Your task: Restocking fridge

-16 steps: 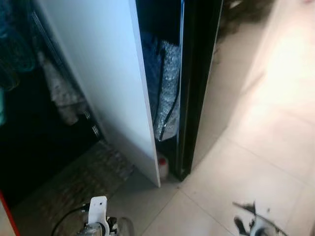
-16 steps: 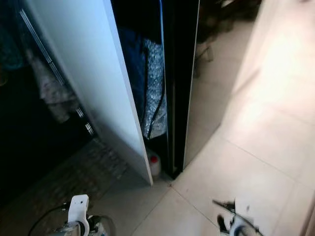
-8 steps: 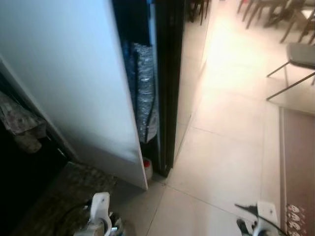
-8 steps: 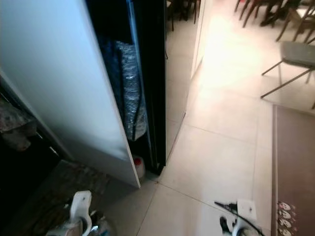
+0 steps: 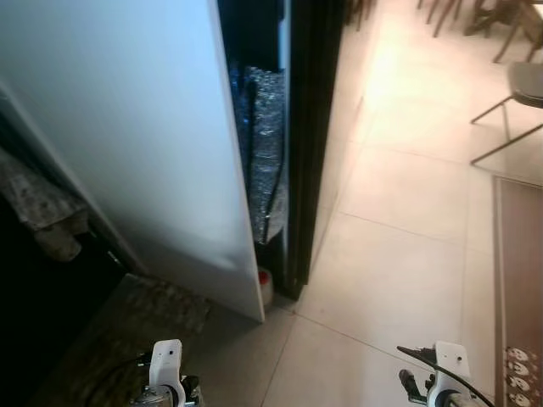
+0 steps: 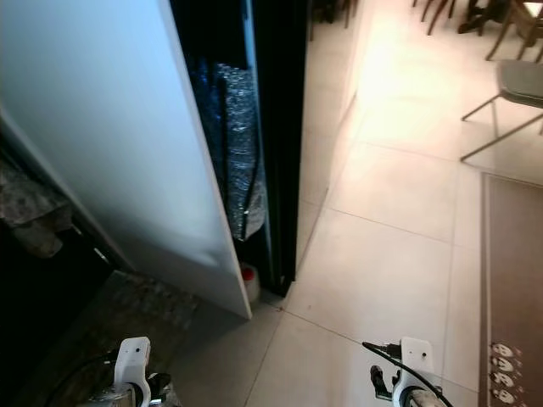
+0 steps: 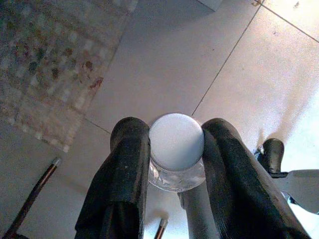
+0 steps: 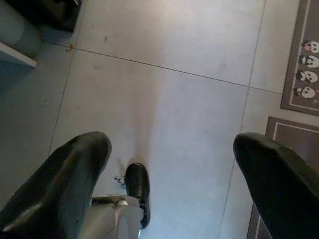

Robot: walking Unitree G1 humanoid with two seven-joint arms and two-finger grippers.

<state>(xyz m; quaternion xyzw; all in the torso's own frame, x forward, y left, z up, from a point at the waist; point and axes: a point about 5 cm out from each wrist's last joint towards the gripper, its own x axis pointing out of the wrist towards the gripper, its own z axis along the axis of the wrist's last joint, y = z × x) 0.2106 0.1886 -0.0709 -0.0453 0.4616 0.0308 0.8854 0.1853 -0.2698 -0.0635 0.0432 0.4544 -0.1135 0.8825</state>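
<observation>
In the left wrist view my left gripper (image 7: 175, 132) is shut on a clear bottle with a round white cap (image 7: 176, 142), held over the tiled floor. My right gripper (image 8: 172, 144) hangs open above the tiles with nothing between its fingers (image 8: 75, 164). In the eye views both wrists sit at the bottom edge, the left one (image 5: 166, 366) and the right one (image 5: 445, 363). Ahead stands a tall white panel (image 5: 127, 127) beside a black upright edge (image 5: 310, 127). A silver foil bag (image 5: 265, 144) is wedged in the dark gap between them.
A small white container with a red cap (image 5: 265, 287) sits on the floor at the foot of the gap. A patterned mat (image 5: 127, 331) lies to the left, a brown rug (image 5: 519, 280) to the right, and a chair (image 5: 519, 89) at the far right. Light tiles (image 5: 399, 254) stretch ahead on the right.
The whole picture has shifted: the camera swung right, bringing the chair and rug into view, then slightly back left. Both grippers keep their hold and pose.
</observation>
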